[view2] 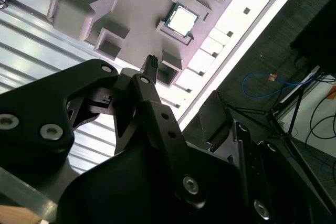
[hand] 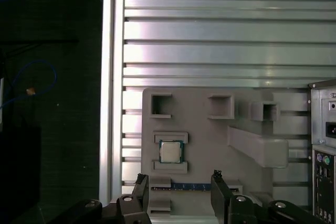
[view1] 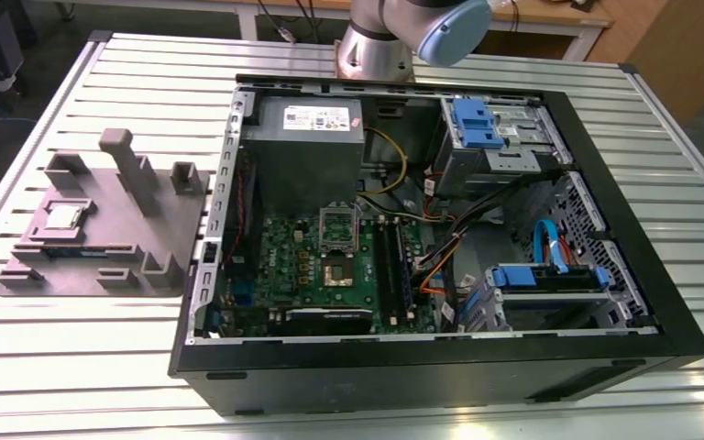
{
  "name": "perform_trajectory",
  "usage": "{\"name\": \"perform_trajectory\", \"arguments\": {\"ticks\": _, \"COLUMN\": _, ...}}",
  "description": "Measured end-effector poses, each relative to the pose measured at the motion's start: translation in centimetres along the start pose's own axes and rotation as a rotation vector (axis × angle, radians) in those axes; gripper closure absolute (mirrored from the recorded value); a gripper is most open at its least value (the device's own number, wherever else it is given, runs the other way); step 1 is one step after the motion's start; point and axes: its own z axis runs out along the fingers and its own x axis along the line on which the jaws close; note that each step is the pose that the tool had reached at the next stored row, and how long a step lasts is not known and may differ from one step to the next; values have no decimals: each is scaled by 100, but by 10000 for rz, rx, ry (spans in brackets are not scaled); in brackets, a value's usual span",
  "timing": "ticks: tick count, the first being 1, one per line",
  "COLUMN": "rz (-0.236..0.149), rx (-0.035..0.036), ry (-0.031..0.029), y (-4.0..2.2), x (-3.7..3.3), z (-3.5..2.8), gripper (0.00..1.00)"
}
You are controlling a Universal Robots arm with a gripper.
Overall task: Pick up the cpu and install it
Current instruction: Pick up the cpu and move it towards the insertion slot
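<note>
pincer (hand: pixel 178 176) spread, empty, nr cpu (hand: pixel 170 151) resting in grey tray (hand: pixel 210 135)

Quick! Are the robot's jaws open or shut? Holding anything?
Gripper: jaws open, holding nothing; the cpu lies in the grey tray.

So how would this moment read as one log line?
claw: open, empty, over tray | cpu: in tray pocket, untouched | installed: no

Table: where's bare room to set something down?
Bare table: at the exterior view's lower left, beside the grey tray, and at its right, past the computer case. Crowded: the tray, holding the cpu, and the case's inside.
</note>
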Motion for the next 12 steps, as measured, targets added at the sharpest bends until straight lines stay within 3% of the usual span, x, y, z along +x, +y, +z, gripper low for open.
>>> {"name": "perform_trajectory", "arguments": {"ticks": 12, "rz": -36, "rx": 0, "ry": 1, "y": -1, "x": 0, "z": 18, "gripper": 41}}
